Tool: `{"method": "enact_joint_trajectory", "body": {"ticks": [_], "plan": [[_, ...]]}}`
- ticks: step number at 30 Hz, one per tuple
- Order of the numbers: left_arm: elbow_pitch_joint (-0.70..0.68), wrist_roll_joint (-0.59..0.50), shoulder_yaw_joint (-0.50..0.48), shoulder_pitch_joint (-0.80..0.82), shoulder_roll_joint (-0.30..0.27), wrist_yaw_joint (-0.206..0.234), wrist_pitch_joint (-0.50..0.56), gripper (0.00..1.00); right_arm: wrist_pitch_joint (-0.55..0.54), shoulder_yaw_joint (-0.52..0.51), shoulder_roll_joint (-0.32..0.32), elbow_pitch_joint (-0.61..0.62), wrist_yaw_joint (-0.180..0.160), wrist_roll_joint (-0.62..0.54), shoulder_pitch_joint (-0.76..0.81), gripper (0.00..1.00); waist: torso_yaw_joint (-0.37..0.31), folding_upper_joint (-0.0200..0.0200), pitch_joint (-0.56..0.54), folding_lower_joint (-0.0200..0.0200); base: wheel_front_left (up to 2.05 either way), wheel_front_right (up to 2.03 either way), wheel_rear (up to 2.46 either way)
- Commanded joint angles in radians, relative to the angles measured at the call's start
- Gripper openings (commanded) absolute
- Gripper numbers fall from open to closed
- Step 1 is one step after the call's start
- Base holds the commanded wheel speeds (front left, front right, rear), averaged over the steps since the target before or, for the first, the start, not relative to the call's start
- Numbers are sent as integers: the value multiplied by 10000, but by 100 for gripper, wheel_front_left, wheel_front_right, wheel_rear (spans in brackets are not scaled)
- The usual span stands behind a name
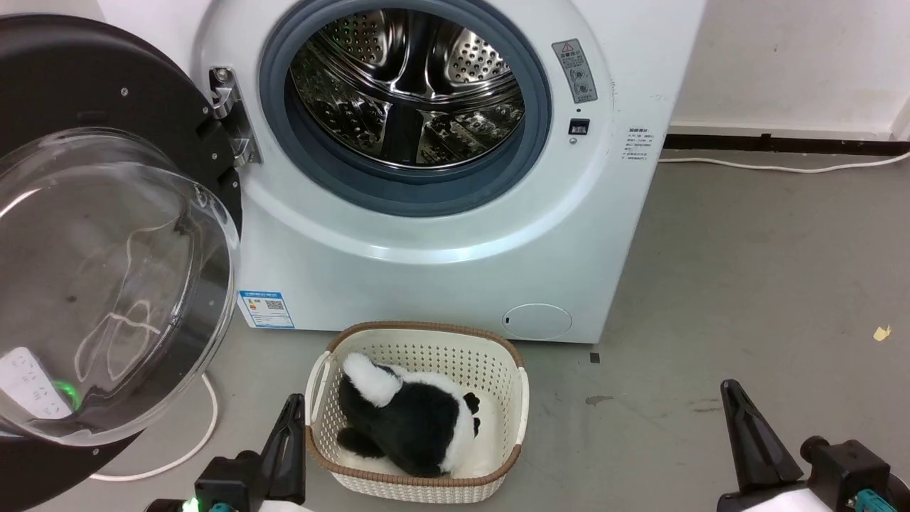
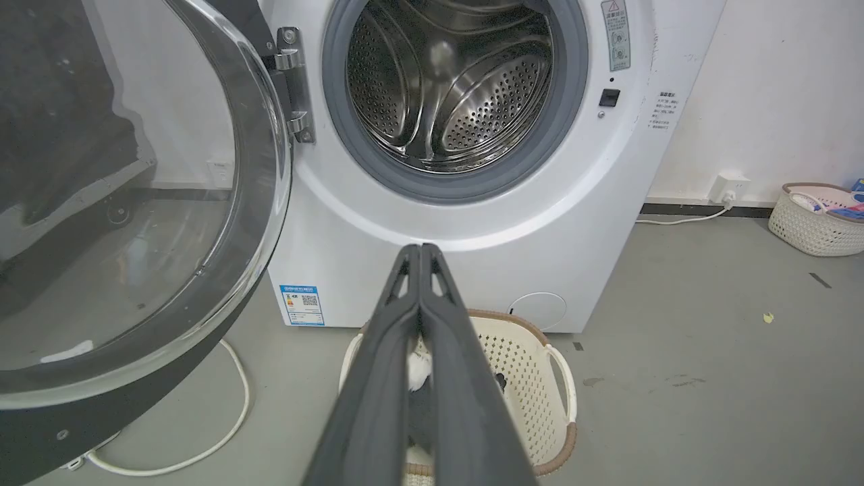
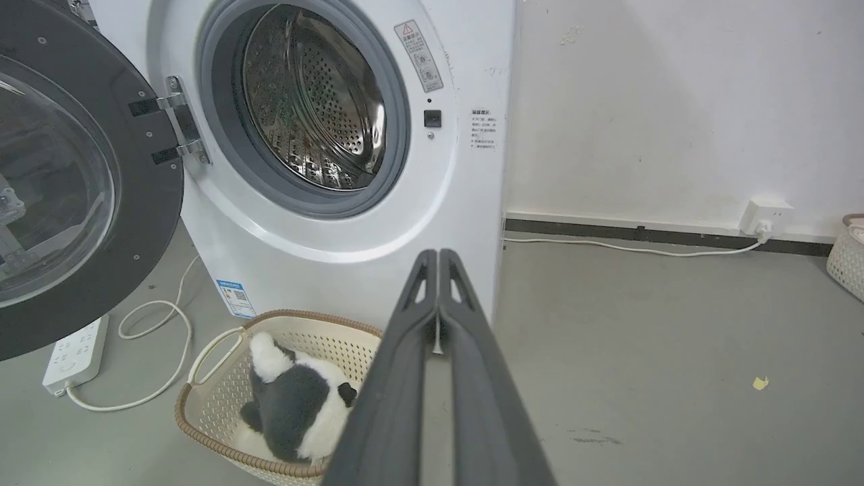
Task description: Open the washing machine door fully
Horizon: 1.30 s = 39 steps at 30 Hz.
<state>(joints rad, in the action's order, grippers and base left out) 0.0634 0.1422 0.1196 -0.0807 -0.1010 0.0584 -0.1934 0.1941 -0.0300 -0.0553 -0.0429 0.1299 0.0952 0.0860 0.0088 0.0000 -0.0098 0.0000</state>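
I've got the washing machine door standing wide open at the left of the frame, well clear of the drum. I'd call the job done, with little swing left. Left gripper and right gripper are both clenched on nothing. The basket at bottom centre holds a black-and-white plush toy; the drum shows bare steel.
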Motion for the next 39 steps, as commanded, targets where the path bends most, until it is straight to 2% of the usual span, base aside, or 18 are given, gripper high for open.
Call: {"method": "enact_joint_trajectory", "body": {"ticks": [1,39], "plan": [[-64,-98,-29,146,70,-61,38,0,-31,4,13,70,2,-47,-153,0,0,0,1,0,0,0,0],[-296,-638,-505,415,248,-274,811,0,-810,125,28,216,4,-416,-442,0,-36,0,41,0,0,0,0]]}}
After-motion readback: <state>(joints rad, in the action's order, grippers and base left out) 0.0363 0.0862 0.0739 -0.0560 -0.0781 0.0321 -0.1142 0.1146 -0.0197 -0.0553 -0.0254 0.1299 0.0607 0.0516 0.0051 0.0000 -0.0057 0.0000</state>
